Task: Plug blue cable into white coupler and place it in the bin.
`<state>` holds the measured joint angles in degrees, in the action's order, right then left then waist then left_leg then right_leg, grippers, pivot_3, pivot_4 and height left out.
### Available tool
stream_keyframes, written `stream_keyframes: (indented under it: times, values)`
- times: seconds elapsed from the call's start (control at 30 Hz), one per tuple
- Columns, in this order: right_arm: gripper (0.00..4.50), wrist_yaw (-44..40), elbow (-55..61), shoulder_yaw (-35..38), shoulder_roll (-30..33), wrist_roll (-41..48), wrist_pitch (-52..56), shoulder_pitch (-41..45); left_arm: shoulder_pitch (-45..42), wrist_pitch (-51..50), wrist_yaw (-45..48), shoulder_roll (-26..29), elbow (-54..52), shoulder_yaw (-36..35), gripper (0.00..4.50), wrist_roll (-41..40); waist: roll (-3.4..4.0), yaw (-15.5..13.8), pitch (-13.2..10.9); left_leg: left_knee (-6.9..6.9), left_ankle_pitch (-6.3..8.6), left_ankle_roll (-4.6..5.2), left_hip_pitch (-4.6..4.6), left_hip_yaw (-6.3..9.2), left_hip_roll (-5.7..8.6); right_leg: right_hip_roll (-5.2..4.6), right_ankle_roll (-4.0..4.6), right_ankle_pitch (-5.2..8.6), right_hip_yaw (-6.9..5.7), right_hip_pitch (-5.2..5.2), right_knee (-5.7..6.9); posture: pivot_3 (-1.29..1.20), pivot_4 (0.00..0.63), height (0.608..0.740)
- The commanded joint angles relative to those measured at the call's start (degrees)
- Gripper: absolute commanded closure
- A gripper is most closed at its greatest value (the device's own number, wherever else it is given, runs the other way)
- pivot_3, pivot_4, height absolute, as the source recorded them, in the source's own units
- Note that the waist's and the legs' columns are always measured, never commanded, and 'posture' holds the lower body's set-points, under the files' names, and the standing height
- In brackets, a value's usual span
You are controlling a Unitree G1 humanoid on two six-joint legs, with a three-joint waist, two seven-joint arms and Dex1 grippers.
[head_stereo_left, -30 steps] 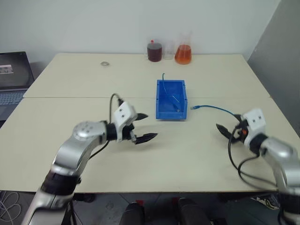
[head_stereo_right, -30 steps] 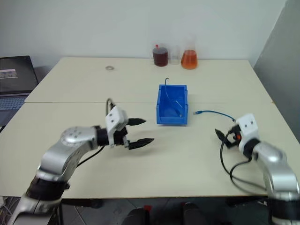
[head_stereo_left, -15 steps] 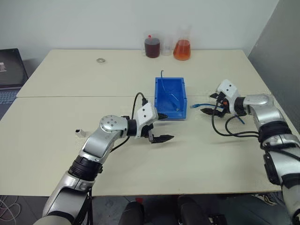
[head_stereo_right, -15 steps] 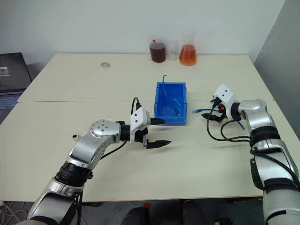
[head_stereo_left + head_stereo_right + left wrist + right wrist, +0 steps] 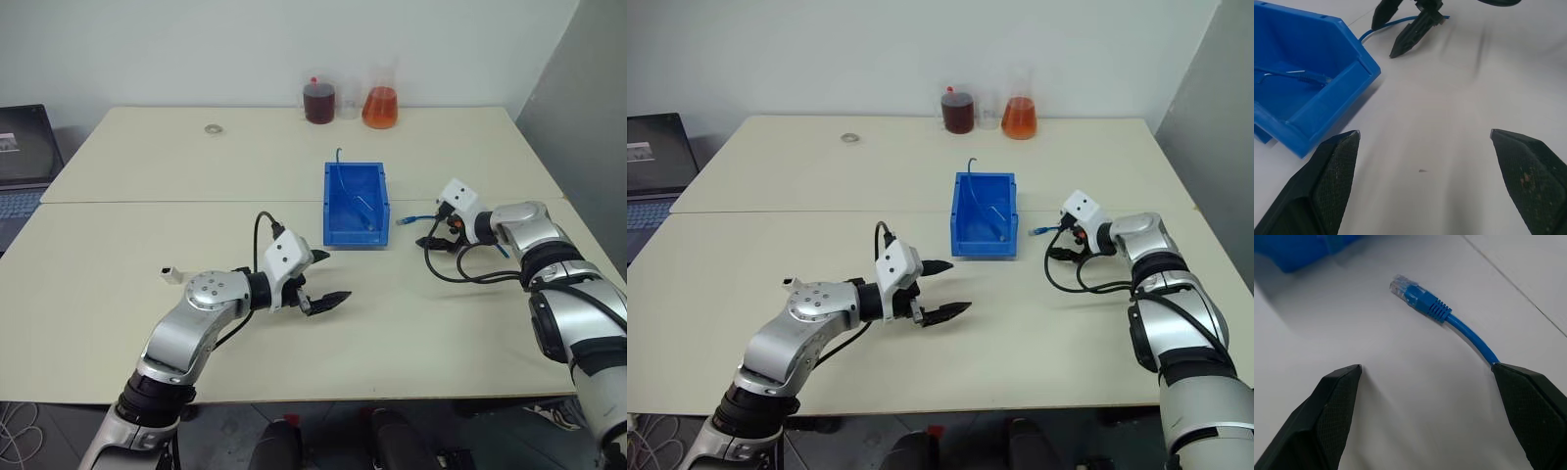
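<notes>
No brand, label or writing can be read on anything here.

The thin light-blue network cable (image 5: 1459, 325) lies on the pale cream table (image 5: 411, 323), just right of the bright-blue rectangular plastic bin (image 5: 356, 204). Its clear plug (image 5: 1399, 285) faces the bin, toward nine o'clock in the head views, and the visible stretch of cable runs away from it toward three o'clock, passing under the right gripper (image 5: 434, 235). That gripper, with two black fingers, hovers over the cable just behind the plug, its jaws spread wide and holding nothing; in the right wrist view the cable passes beneath one fingertip (image 5: 1528, 396).

The bin sits near the table's middle, its long axis running twelve to six, with another thin blue cable piece lying inside (image 5: 1300, 76) and one end sticking up over the far rim.

The tiny white plastic coupler block (image 5: 172, 275) rests on the table well to the left, at about nine o'clock from the left gripper (image 5: 321, 281). The left gripper hangs above bare table at roughly seven o'clock from the bin, jaws spread wide and empty.

Two glass flasks, one with dark red liquid (image 5: 318, 101) and one with orange (image 5: 381, 106), stand at the far edge.
</notes>
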<state>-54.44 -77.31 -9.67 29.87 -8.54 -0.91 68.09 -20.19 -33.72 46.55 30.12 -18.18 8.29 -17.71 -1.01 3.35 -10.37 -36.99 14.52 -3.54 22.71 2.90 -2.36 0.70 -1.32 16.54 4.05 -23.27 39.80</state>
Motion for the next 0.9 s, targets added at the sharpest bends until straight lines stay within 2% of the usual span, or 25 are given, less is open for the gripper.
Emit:
stream_keyframes:
  times: [0.03, 0.17, 0.43, 0.63, 0.8, 0.9]
  values:
    - [0.0, 4.8, 0.1, 2.3, 1.1, -0.6, 0.0, 3.0, 0.4, -0.2, -1.2, 1.2, -2.3, -2.6, 0.02, -0.7, 0.0, 0.0, 0.0, 0.0, 0.0, 0.0, -0.02, 0.0, -0.01, 0.01, 0.0, 0.0, 0.0, 0.0, 0.02, 0.0, 0.15, 0.74]
    - [0.0, 9.1, -0.4, 3.0, 1.6, -1.9, 1.2, 3.1, 0.5, 0.0, -1.6, 1.2, -2.2, -2.3, 0.02, -0.6, 0.0, 0.0, 0.0, 0.0, 0.0, 0.0, 0.0, 0.0, 0.0, 0.01, 0.01, 0.0, 0.0, 0.0, 0.02, 0.0, 0.15, 0.74]
    - [0.0, 16.1, -1.7, 6.6, 3.2, -1.8, 11.7, 1.6, -0.2, -1.2, -1.7, 0.6, -3.1, -1.8, 0.02, -1.2, 0.0, -0.1, 0.0, 0.0, 0.0, -0.01, 0.02, -0.01, 0.04, -0.02, 0.01, 0.0, 0.02, 0.0, 0.02, 0.0, 0.15, 0.74]
    - [0.0, 14.0, -1.7, 10.2, 4.2, -0.7, 17.1, 0.7, 4.4, -3.4, -3.3, 1.9, -7.0, -4.3, 0.02, -2.2, 0.01, 0.1, 0.0, 0.03, 0.0, 0.0, -0.03, -0.02, 0.0, 0.01, 0.01, 0.0, 0.05, 0.0, 0.03, 0.0, 0.15, 0.74]
    - [0.0, 11.2, -1.6, 10.0, 4.0, -2.1, 17.9, -0.2, 5.3, -4.7, -4.5, 2.1, -8.9, -4.6, 0.02, -3.0, 0.01, 0.1, 0.0, -0.01, 0.0, 0.0, -0.03, -0.02, 0.03, 0.01, 0.0, 0.0, 0.04, 0.01, 0.06, 0.0, 0.15, 0.74]
    - [0.41, 9.7, -1.5, 10.2, 3.5, -2.0, 18.0, -0.2, 4.9, -5.0, -5.1, 2.3, -8.7, -4.7, 0.0, -3.1, 0.01, 0.1, 0.0, -0.01, 0.0, 0.0, -0.05, -0.02, 0.02, 0.01, 0.0, 0.0, 0.04, 0.01, 0.06, 0.0, 0.15, 0.74]
